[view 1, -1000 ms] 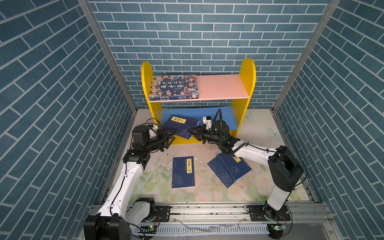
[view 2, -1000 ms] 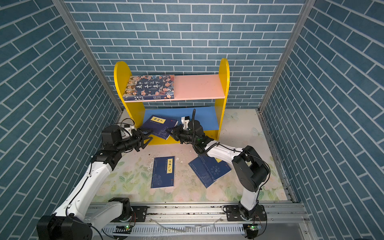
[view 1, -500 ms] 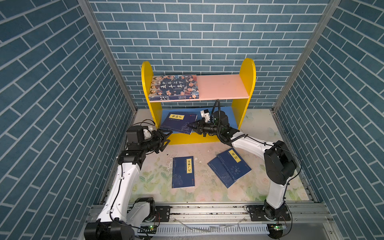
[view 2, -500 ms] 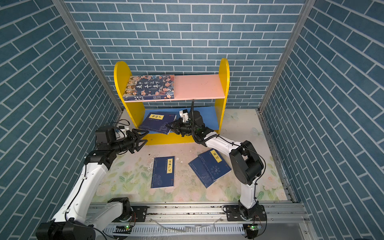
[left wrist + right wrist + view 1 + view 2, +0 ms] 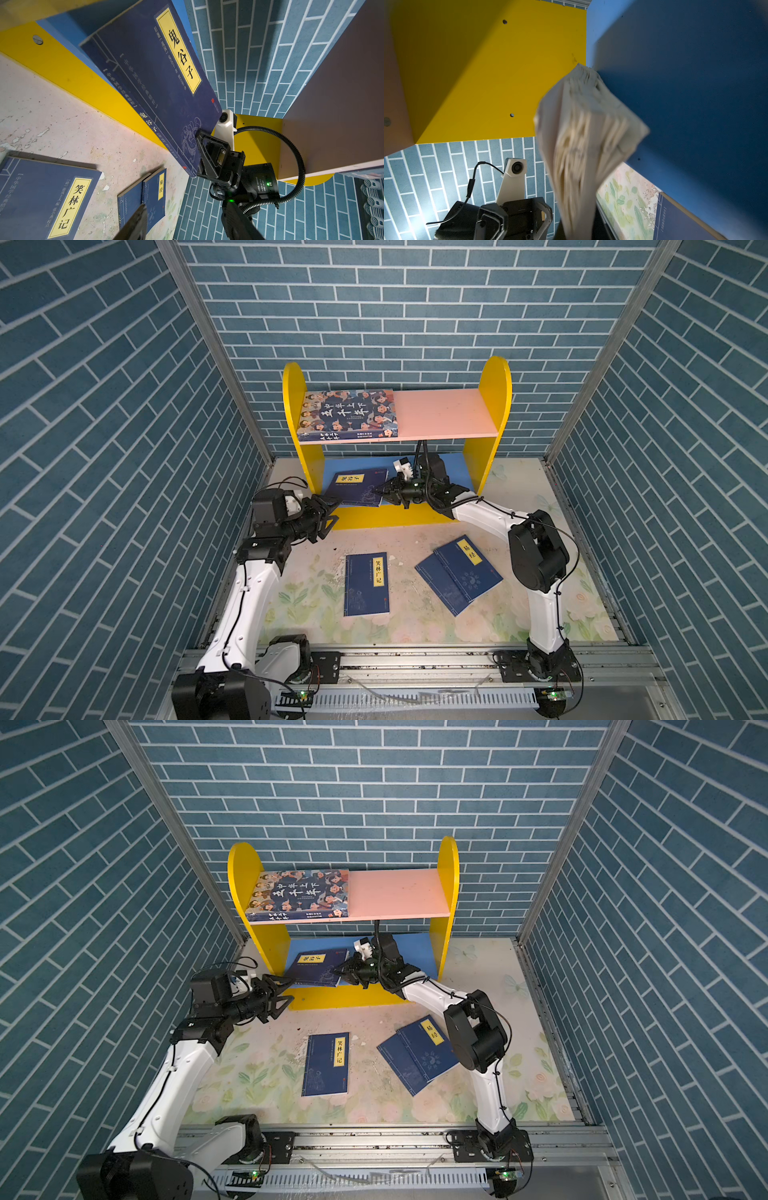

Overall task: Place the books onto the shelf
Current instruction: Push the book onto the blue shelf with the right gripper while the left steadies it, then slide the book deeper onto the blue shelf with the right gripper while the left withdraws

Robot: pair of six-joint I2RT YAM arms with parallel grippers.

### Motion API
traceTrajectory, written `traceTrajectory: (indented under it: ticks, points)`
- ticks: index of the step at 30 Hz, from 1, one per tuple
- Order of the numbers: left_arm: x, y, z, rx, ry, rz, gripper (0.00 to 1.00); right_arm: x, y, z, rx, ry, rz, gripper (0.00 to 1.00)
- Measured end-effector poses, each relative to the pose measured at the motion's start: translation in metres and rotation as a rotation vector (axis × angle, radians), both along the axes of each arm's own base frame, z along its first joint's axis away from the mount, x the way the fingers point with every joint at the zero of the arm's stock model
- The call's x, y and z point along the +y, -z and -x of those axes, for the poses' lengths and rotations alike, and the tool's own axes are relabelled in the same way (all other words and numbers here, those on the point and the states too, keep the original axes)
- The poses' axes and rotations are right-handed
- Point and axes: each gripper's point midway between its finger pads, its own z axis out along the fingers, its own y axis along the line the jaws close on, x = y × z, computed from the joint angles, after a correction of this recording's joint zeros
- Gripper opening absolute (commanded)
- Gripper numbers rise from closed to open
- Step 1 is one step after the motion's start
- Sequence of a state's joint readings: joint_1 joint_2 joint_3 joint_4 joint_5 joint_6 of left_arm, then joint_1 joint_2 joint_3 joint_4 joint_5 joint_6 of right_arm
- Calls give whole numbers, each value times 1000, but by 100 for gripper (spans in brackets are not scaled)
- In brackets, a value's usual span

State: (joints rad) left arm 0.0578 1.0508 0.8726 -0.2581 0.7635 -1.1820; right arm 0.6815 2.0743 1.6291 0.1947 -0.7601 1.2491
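Book (image 5: 355,489) askew, left-to-right (title rearward)

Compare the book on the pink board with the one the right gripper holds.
The thick book shows cartoon faces; the thin navy book carries a yellow title label. The thick book lies flat on the pink board, untouched; the thin navy book is pinched at a corner by the right gripper, over the blue board. Both covers are dark blue.
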Motion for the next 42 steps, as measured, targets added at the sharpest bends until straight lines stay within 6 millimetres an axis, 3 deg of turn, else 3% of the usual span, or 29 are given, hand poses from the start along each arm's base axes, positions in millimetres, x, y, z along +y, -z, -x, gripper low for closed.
traceTrajectory:
  ticks: [8,18,26,33,42]
  points:
    - [1,3,-5,5,-6,7,62,6,7,-18,1,-25,4,19]
    - [1,3,-7,2,-6,13,62,5,15,-29,7,-33,16,40]
    - [2,6,-8,4,-10,18,62,1,22,-30,30,-24,66,51]
    - [3,13,-13,20,-14,20,62,-2,16,-37,1,6,114,56]
    - [3,28,-21,3,13,-28,62,-7,25,-45,-1,40,204,62]
